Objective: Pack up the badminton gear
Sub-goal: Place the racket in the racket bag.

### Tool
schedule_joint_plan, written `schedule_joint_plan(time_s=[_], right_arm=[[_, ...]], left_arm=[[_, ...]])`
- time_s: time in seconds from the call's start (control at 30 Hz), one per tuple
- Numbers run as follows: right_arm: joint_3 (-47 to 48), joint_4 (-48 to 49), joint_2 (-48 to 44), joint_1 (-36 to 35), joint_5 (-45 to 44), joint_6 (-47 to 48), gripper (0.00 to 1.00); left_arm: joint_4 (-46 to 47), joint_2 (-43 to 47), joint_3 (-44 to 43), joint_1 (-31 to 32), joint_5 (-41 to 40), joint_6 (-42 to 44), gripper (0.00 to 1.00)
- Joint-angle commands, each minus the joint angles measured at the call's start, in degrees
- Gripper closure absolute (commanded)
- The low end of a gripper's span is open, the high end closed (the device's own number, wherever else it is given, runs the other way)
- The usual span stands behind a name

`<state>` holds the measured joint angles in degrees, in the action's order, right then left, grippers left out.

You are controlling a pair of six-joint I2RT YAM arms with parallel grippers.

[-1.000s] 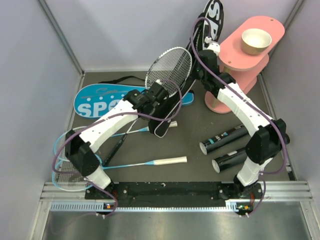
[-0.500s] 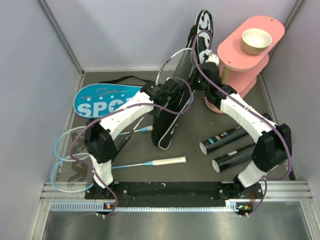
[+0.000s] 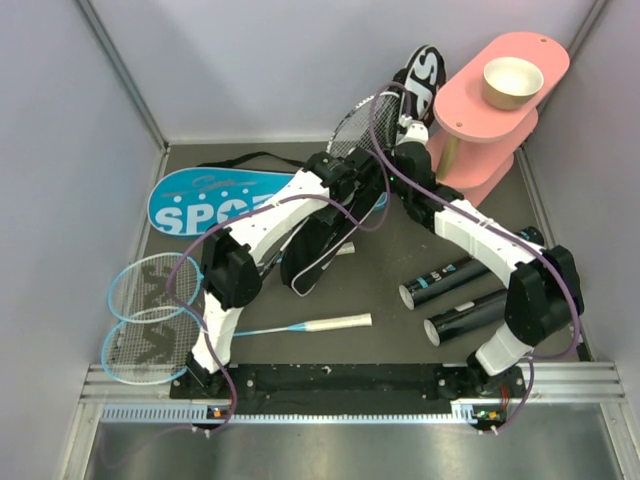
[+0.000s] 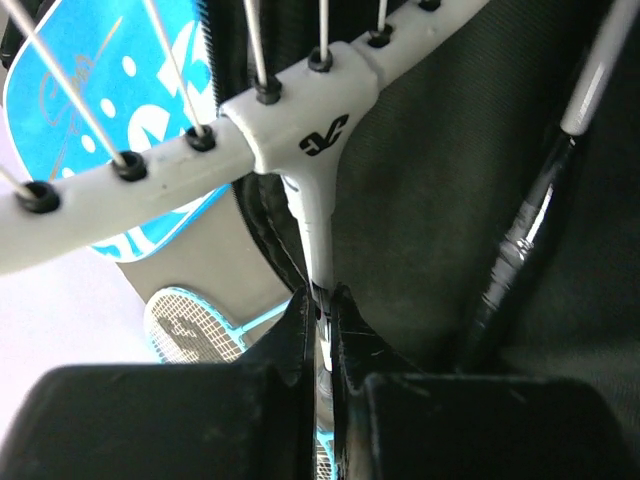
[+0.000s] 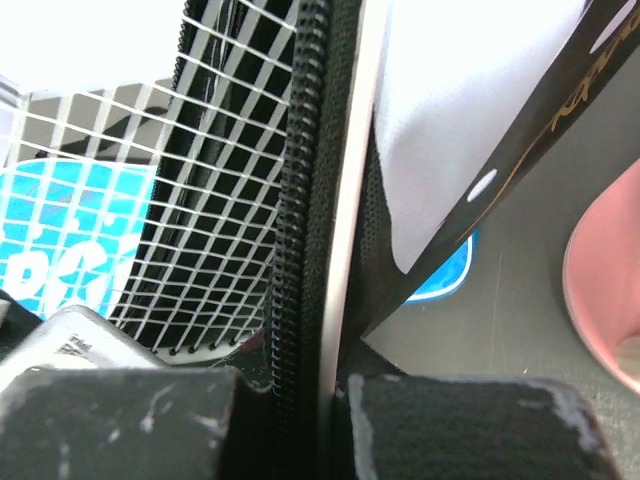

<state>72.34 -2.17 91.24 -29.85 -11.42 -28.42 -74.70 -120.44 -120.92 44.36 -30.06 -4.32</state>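
My left gripper (image 3: 347, 178) is shut on the thin shaft of a white-framed racket (image 3: 362, 118), just below its throat (image 4: 300, 140). The racket's strung head stands raised against the mouth of the black racket bag (image 3: 318, 245), whose lettered top end (image 3: 425, 72) rises at the back. My right gripper (image 3: 405, 135) is shut on that bag's zipper edge (image 5: 300, 250), with the racket's strings (image 5: 200, 190) right beside it. The blue racket bag (image 3: 210, 200) lies flat at the back left. Two blue rackets (image 3: 148, 300) overlap at the front left. Two black tubes (image 3: 450, 280) lie at the right.
A pink three-tier stand (image 3: 495, 120) with a tan bowl (image 3: 512, 82) on top stands at the back right, close behind my right arm. One blue racket's white handle (image 3: 340, 322) lies near the front middle. Grey walls enclose the dark table (image 3: 390, 300) on three sides.
My left arm has carried the white-framed racket right and farther back, up to the black bag's mouth. The bag's top has tilted right and its lower end has swung left.
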Motion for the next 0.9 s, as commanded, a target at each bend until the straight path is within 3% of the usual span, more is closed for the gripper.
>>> schedule_joint_plan(time_s=[0.0,0.17,0.37,0.5,0.63,0.7,0.77,0.8,0.87], right_arm=[[3.86,15.0,-3.62,-2.16,-1.59,8.2,1.0],[6.24,15.88,-3.35,-0.39,2.18,12.24,1.0],[2.12,20.09,-4.31,-1.09,11.24,13.4,1.0],[-5.6,27.47,-5.46,-1.36,14.84,7.08,1.0],[-8.7,32.93,-5.02,-1.27,16.34,1.97,1.0],[-8.09,31.54,-4.76,-1.09,15.38,2.14,1.0],[-7.74,30.22,-4.76,-0.48,14.59,2.15,1.0],[-7.82,28.99,-4.93,-0.22,14.24,1.88,1.0],[-8.17,27.93,-5.54,0.49,13.36,1.36,1.0]], left_arm=[[0.52,-0.06,0.94,2.04,0.71,3.18,1.0],[3.24,2.84,10.44,2.49,-2.36,2.12,1.0],[1.93,-0.22,4.92,2.4,-1.76,1.68,1.0],[0.78,-3.48,-3.24,2.31,1.49,2.47,1.0],[3.67,-2.08,-2.66,2.31,3.17,3.52,1.0],[6.73,0.98,1.71,2.14,3.17,3.18,0.99],[9.9,4.06,6.03,1.26,4.13,2.39,0.87],[13.05,7.47,9.97,0.73,5.18,1.08,0.75],[16.67,11.09,14.03,-0.84,7.9,0.02,0.65]])
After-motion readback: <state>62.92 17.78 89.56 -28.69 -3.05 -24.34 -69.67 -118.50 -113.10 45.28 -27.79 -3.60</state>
